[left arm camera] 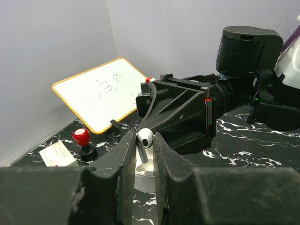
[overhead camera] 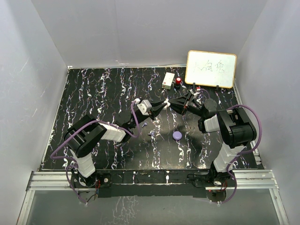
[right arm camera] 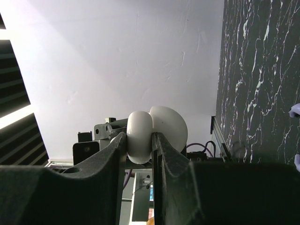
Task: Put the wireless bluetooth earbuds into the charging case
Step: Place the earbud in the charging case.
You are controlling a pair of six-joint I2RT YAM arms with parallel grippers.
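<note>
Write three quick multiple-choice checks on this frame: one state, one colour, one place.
1. What state is the left hand in?
A. open and empty
B. shut on a purple disc
C. shut on a white earbud

2. What colour is the knob beside the whiteboard?
A. green
B. red
C. yellow

3. Where is the round lilac puck?
A. on the whiteboard
B. in the left hand
C. on the table, near its middle

Answers:
1. C, since the left wrist view shows the fingers pinching the white earbud.
2. B, since the knob's top is plainly red in both the top and left wrist views.
3. C, since the top view shows it lying alone on the black marbled surface.
</note>
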